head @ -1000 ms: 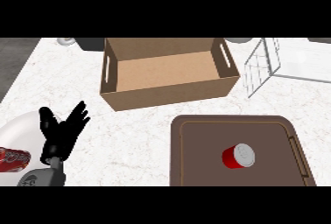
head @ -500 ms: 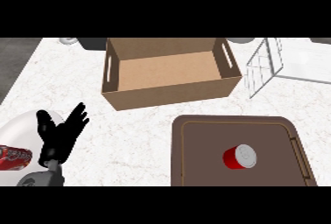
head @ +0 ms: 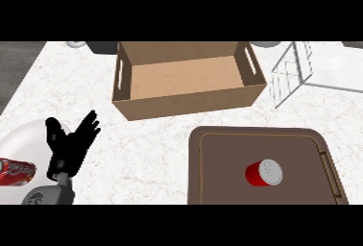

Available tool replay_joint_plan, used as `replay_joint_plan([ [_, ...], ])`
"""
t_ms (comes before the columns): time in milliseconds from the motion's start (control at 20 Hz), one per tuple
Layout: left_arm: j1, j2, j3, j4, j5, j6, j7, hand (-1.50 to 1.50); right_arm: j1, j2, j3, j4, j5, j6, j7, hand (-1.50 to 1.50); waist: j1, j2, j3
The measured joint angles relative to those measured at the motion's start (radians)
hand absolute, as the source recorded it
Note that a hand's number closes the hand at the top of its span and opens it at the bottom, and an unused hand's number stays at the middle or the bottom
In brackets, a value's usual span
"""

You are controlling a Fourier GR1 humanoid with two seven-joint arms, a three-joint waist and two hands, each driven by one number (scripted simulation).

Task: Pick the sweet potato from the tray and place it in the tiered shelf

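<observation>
White marble counter (head: 142,144). Brown tray (head: 220,187) at lower right, holding a red can (head: 265,172) with white lid; no sweet potato visible. Cardboard box (head: 186,77) behind tray, wire shelf (head: 291,72) behind-right. Left hand (head: 69,144) left of tray, fingers spread, holding nothing.

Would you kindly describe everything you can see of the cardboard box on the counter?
The cardboard box is plain brown, open at the top with no lid or flaps showing, and looks empty inside. Slot-shaped hand holes are cut into its left and right walls. It stands upright, turned slightly askew, on the white marbled counter near the far edge. The wire shelf stands just to its right, and the brown tray lies nearer, apart from it. Neither hand touches it; the left hand is well clear.
</observation>
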Motion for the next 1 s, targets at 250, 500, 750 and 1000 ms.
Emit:
replay_joint_plan([
  [250, 0.006, 0.009, 0.009, -0.015, 0.006, -0.004, 0.023, 0.0, -0.022, -0.003, 0.007, 0.063, 0.021, -0.016, -0.05, 1.5, -0.004, -0.002, -0.001],
  [500, 0.008, -0.001, 0.002, -0.012, -0.002, -0.001, 0.017, 0.0, -0.054, -0.009, 0.001, 0.111, 0.033, -0.035, -0.043, -1.5, -0.003, -0.001, 0.0],
  [750, 0.013, 0.015, 0.018, 0.004, 0.007, -0.021, 0.0, 0.0, -0.086, -0.003, -0.091, 0.157, -0.041, -0.082, 0.006, -1.5, -0.002, -0.001, 0.002],
  [1000, 0.004, 0.014, 0.02, 0.007, 0.004, -0.019, 0.004, 0.0, -0.12, -0.029, -0.187, 0.193, -0.134, -0.059, 0.028, -1.5, -0.003, -0.001, 0.001],
])
